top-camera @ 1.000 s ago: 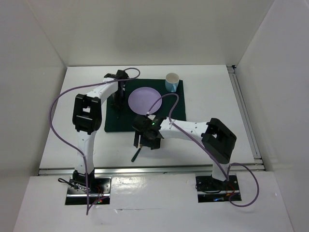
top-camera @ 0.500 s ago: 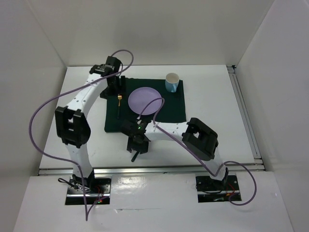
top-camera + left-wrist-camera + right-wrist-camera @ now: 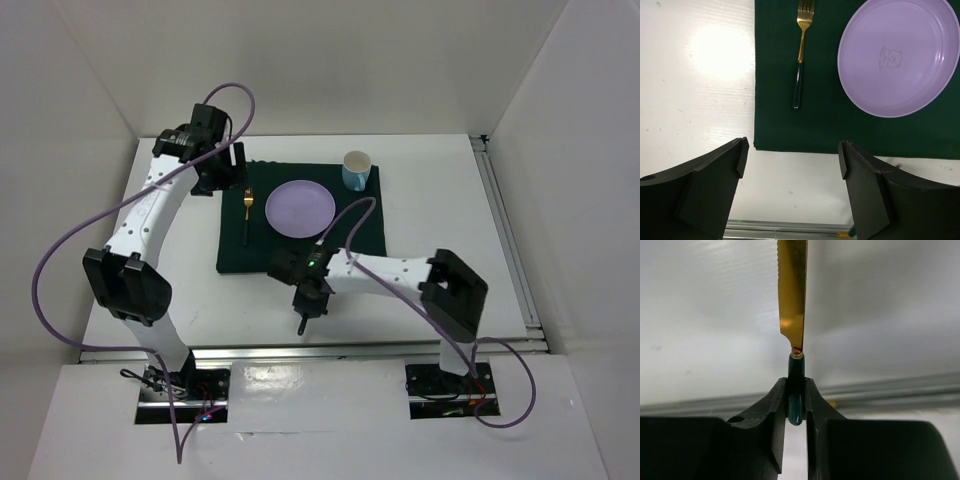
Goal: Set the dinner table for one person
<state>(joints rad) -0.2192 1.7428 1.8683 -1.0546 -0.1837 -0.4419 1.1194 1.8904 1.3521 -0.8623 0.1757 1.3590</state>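
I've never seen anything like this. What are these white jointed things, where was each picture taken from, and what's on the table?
They are two white robot arms bolted at the near edge of a large white table, each ending in a two-fingered hand. One picture looks down from above and behind them. The other two come from cameras on the wrists, showing each hand up close. On the table lies a dark green cloth placemat with a round purple plate, a gold fork left of it, and a light blue cup at the far corner. The left hand hangs open above fork and plate, holding nothing. The right hand is shut on the dark green handle of a gold knife.
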